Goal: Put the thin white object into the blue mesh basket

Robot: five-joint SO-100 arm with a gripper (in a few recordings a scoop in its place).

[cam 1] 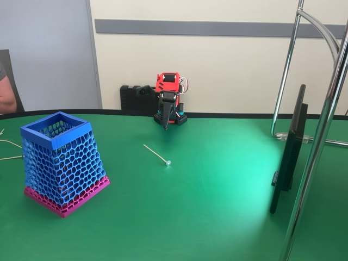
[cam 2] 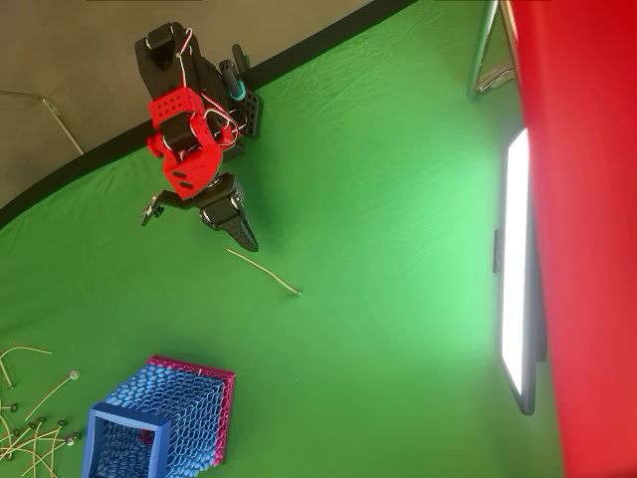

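The thin white object [cam 1: 156,154] lies flat on the green tabletop [cam 1: 217,185], slanting across the felt with its small rounded tip toward the near side in the fixed view; nothing is touching it. The red and black arm [cam 2: 184,139] sits folded at the far edge, its gripper [cam 1: 166,124] pointing down toward the cloth, fingers pressed together and holding nothing (the tip hangs a short way from the stick's far end in the overhead view). The blue mesh basket [cam 1: 60,163] stands well apart from the stick, off to the left in the fixed view, upright on its pink base band. A scatter of thin pale wires [cam 2: 30,413] lies just beside the basket in the overhead view.
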